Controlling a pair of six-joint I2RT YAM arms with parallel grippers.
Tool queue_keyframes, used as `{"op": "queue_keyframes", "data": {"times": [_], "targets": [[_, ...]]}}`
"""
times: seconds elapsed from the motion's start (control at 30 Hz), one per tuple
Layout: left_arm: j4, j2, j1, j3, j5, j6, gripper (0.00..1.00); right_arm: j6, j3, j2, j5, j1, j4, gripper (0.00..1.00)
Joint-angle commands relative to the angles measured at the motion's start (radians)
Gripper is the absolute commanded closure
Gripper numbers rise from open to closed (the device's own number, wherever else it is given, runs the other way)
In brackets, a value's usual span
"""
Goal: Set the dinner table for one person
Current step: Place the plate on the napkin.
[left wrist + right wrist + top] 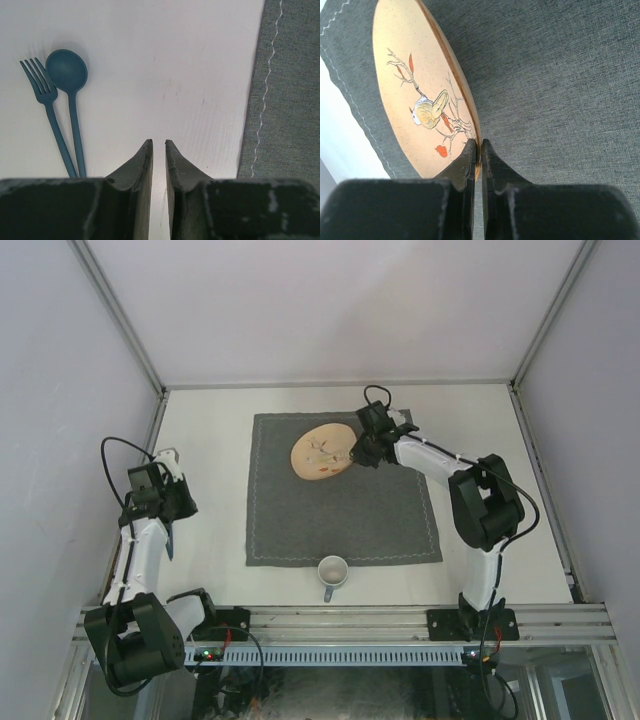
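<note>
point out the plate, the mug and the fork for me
plate [320,452]: top external view, on the painted middle of its face
mug [333,569]: top external view, on the inside of the cup
fork [54,124]: left wrist view, on the upper part of its handle

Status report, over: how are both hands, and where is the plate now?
Right hand shut on plate rim, over grey cloth. Left hand barely open, empty, above dinner table, near fork and spoon. Nothing blocking.
</note>
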Motion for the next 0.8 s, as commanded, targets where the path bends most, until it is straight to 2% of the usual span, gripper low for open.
{"op": "queue_keyframes", "data": {"times": [0.0,0.67,0.7,0.77], "targets": [[0.023,-0.009,0.011,0.042,0.004,0.017,0.8,0.037,0.01,0.042,-0.046,-0.016,0.014,1.0],[0.017,-0.006,0.011,0.047,-0.007,0.032,0.8,0.063,0.021,0.187,-0.212,-0.033,0.005,1.0],[0.019,-0.004,0.012,0.047,-0.007,0.032,0.8,0.058,0.025,0.191,-0.217,-0.035,0.003,0.97],[0.021,0.001,0.011,0.047,-0.006,0.031,0.8,0.046,0.036,0.198,-0.214,-0.036,-0.006,0.74]]}}
